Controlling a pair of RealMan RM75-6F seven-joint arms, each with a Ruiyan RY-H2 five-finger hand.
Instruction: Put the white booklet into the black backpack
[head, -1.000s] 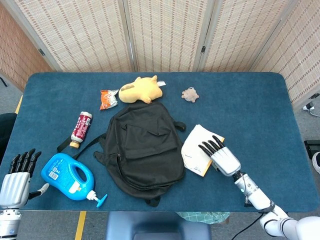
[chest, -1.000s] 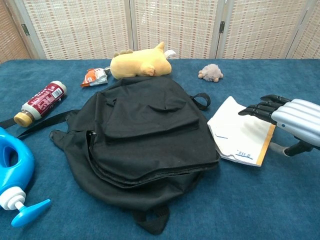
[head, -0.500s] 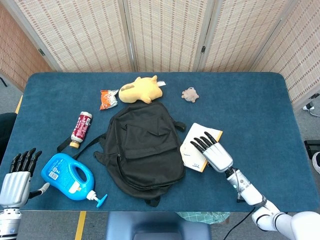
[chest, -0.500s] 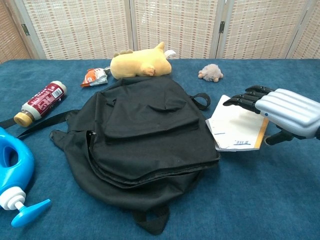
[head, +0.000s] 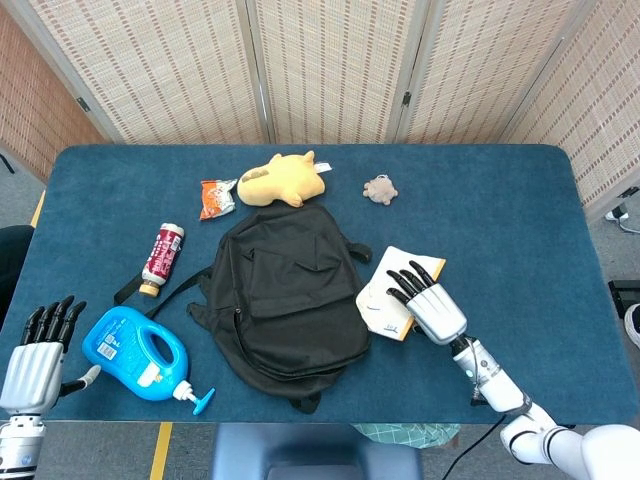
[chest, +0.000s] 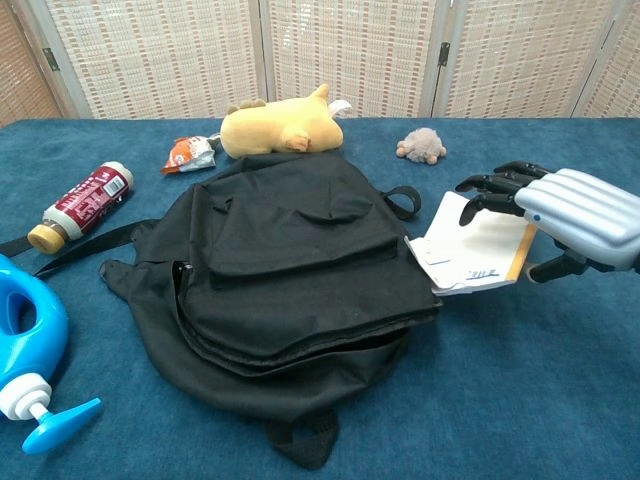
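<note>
1. two hands show in the head view: the right hand lies over the white booklet, and the left hand sits at the near left edge of the blue surface.
2. the right hand is palm down with its dark fingers stretched out and slightly apart, their tips on the booklet's upper face; whether the thumb grips the booklet from below cannot be told.
3. in the chest view the booklet's near edge appears lifted off the surface, with its left corner touching the right side of the black backpack.
4. the booklet is outside the backpack, just to its right, with a tan backing sheet showing along its outer edge.
5. the backpack lies flat near the middle of the surface, front pocket flap facing up, with a strap trailing out to the left.
6. the left hand is upright with its fingers spread, holding nothing, just left of the blue detergent jug.
7. a dark red bottle lies left of the backpack, just behind the jug.
8. a yellow plush toy rests at the backpack's far edge, with an orange snack packet just beside it.
9. a small grey-brown plush sits apart, further right.
</note>
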